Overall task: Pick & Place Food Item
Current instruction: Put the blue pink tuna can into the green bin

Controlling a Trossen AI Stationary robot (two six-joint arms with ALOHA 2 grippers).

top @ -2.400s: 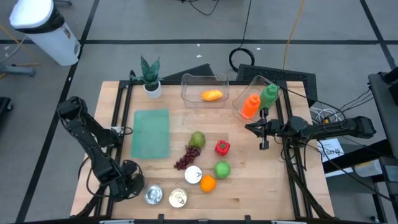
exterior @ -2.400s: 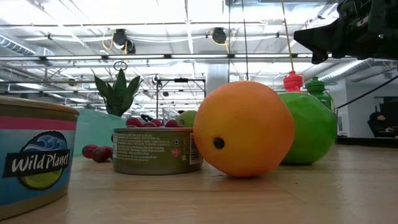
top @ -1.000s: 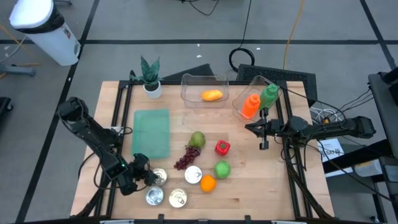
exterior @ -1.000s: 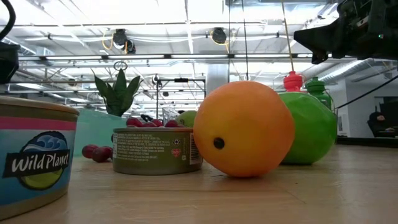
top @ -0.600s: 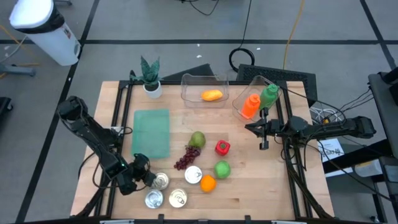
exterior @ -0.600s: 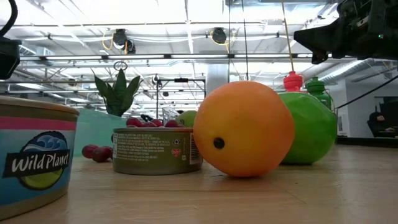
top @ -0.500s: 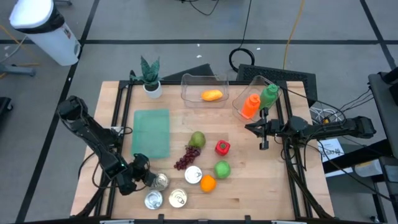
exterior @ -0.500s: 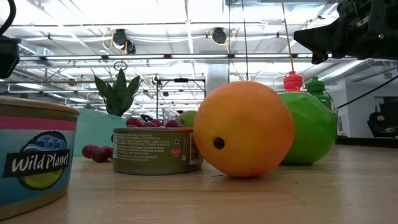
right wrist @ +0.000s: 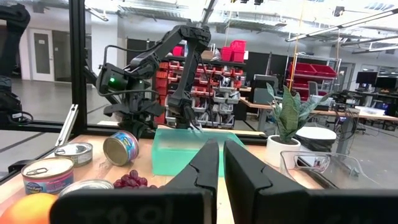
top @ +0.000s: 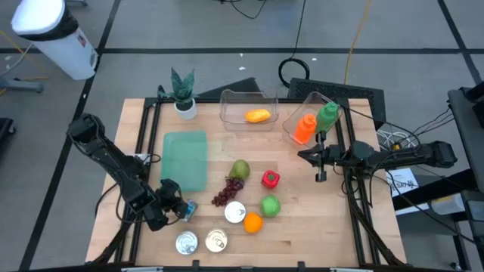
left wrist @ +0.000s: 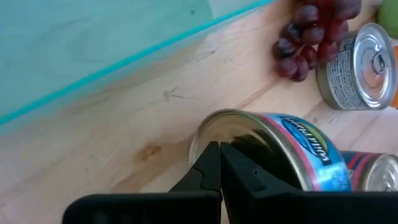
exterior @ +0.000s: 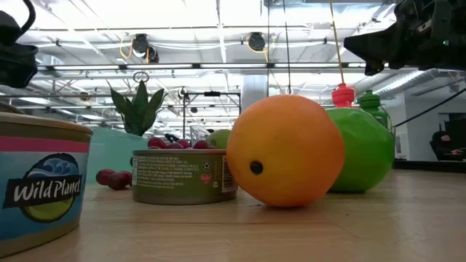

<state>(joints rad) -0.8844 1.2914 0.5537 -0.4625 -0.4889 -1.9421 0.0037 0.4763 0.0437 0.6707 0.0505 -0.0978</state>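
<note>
A blue-labelled tin can sits tipped at the near left of the wooden table, with my left gripper shut and empty beside it; the right wrist view shows the same can with its round end turned sideways. Two more cans stand upright near the front edge, and a third beside an orange. Grapes, a pear, a red pepper and a green apple lie mid-table. My right gripper hangs shut and empty over the right side. My left gripper holds nothing between its two shut fingers, which are at one round end of the can. The fingers slant down from the table's left side. The can is tipped over on its side; whether its lower edge clears the wood I cannot tell.
A green cutting board lies just beyond the tipped can. At the far edge stand a potted plant, a clear bin holding an orange-yellow item, and a tilted bin with an orange bottle and a green one.
My left gripper has shut beside the can that stood upright in front of it and has moved toward the far edge. The can has tipped from lid-up onto its side, so that its blue label faces up.
</note>
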